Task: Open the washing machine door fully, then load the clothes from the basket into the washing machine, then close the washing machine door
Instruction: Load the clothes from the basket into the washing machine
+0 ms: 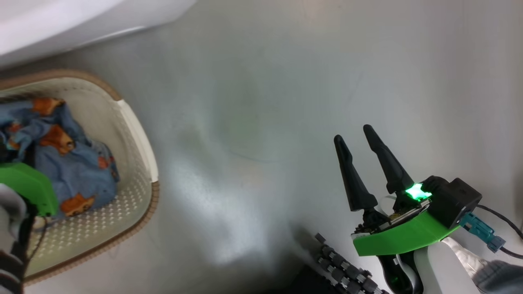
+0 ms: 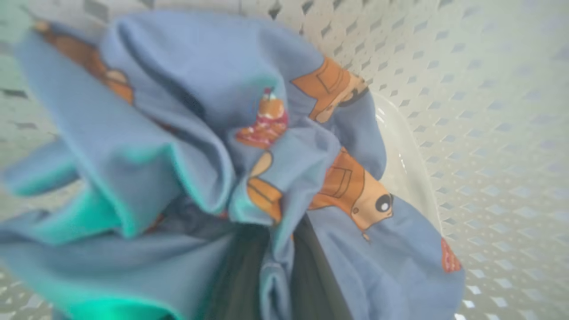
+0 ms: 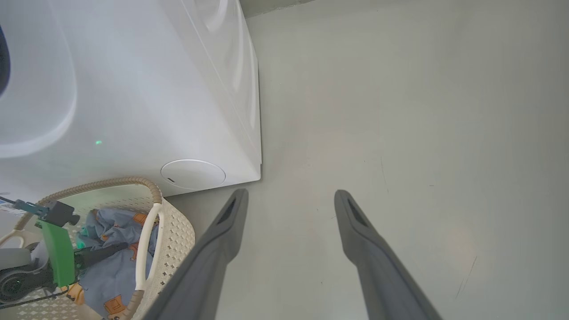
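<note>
Clothes (image 2: 178, 146): light-blue fabric, orange-brown bear print, crumpled in cream perforated basket (image 1: 139, 134). Left gripper (image 2: 273, 249) clenched on a fold; right gripper (image 1: 354, 134) spread, empty, above grey floor (image 1: 261, 102).

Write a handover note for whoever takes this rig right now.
Left hand: down in the basket, shut on a fold of the clothes.
Right hand: open, holding nothing, over the floor.
The clothes lie in the basket, which stands on the floor by the washer.
Done: grip taken on the clothes. Whether the door is fully open cannot be told here.
Left: lift the clothes, load them into the washer, close the door.
</note>
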You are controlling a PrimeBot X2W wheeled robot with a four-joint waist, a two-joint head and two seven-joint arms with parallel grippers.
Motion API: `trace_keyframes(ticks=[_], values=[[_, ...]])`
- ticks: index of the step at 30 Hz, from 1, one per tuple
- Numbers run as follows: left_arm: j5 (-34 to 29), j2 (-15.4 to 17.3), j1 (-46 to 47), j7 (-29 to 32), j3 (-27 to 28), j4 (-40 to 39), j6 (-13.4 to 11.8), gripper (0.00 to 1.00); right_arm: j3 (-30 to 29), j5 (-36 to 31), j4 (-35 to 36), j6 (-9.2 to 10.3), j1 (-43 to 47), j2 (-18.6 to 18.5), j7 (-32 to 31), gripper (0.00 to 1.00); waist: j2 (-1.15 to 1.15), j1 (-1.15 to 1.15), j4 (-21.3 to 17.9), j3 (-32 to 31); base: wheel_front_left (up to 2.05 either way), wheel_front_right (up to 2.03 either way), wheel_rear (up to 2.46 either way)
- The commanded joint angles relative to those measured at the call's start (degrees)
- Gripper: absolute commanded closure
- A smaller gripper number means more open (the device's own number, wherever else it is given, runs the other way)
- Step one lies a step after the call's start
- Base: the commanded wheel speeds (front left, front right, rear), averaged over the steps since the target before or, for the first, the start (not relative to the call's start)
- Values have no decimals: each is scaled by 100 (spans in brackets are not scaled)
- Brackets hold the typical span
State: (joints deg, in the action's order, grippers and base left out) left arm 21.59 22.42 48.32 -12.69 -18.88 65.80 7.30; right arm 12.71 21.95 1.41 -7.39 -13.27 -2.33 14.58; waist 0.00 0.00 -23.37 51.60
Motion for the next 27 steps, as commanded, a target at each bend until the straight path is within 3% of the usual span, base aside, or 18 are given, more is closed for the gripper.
trace_keyframes(ticks=[1, 5, 18, 27], values=[[49, 102, -220, -109, 141, -23, -41, 100, 57, 43, 44, -10, 114, -54, 41, 0, 0, 0, 236, -271, 0, 0, 0], [149, -117, -553, -217, 252, -269, -97, 100, -72, -55, -91, -10, 92, -54, 41, 0, 0, 0, 539, -734, 0, 0, 0], [49, -847, -2761, -229, 1064, -2680, -545, 100, -430, -489, -611, -10, 620, -54, 41, 0, 0, 0, 1521, -2860, 0, 0, 0], [-248, -1333, -3992, -230, 1351, -3797, -772, 100, -625, -633, -747, -10, 1282, -54, 42, 0, 0, 0, 1880, -3977, 0, 0, 0]])
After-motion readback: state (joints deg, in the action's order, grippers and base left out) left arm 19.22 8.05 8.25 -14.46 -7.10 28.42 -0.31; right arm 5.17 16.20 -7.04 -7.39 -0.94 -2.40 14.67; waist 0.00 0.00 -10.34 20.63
